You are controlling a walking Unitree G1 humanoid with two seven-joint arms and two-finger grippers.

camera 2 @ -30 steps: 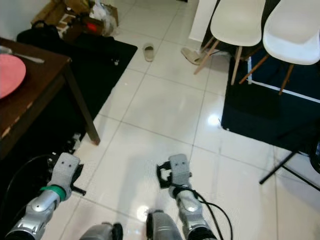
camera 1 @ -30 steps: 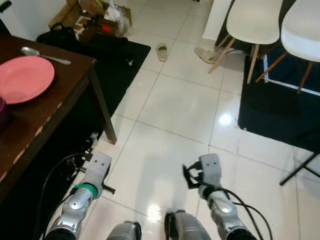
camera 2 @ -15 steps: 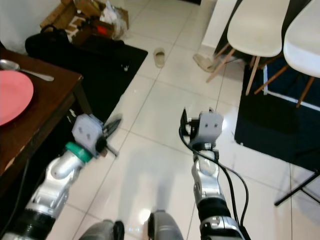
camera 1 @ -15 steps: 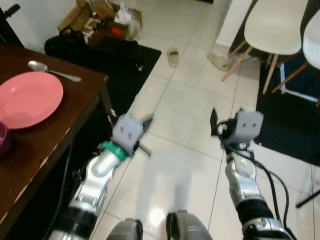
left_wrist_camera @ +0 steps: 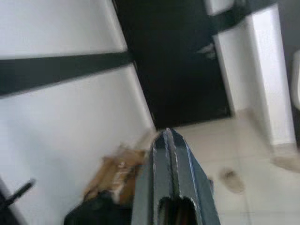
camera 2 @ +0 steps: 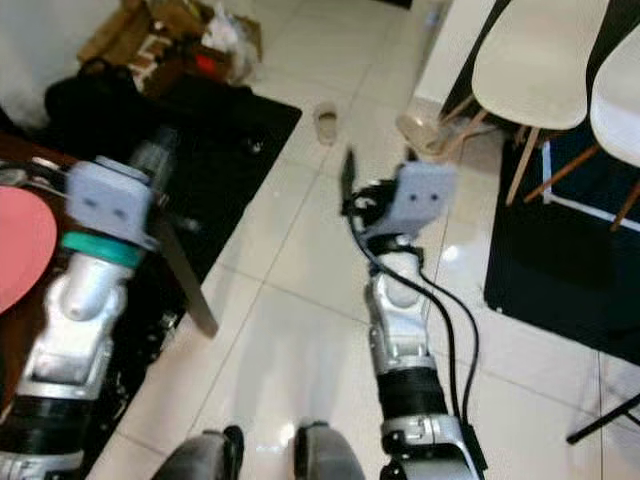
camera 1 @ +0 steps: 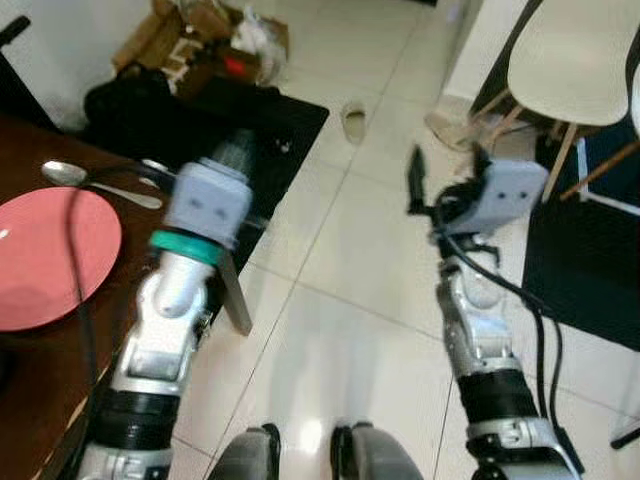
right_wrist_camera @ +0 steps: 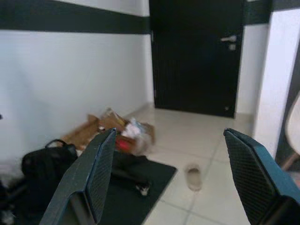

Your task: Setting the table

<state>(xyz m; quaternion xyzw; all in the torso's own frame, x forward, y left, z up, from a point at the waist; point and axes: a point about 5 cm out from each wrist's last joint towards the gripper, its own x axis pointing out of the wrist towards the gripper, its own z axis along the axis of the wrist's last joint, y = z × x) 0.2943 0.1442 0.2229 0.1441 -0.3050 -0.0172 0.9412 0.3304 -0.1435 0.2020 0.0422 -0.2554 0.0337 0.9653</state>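
Nearest you, at the bottom of the frame, both arms are raised over the white tile floor. Your left gripper has its fingers pressed together with nothing between them; your right gripper is spread wide and empty.

At the left edge sits the pink plate on the dark wooden table, with a metal spoon just beyond it toward the table's far corner. The plate is probably stiff, smooth and breakable, so take it by the rim. The spoon looks light and slippery; pinch it across the handle.

The table edge runs right beside your left arm, so mind it. The middle floor gives open room. Farther off, upper right, white chairs stand, and a slipper lies on the tiles.
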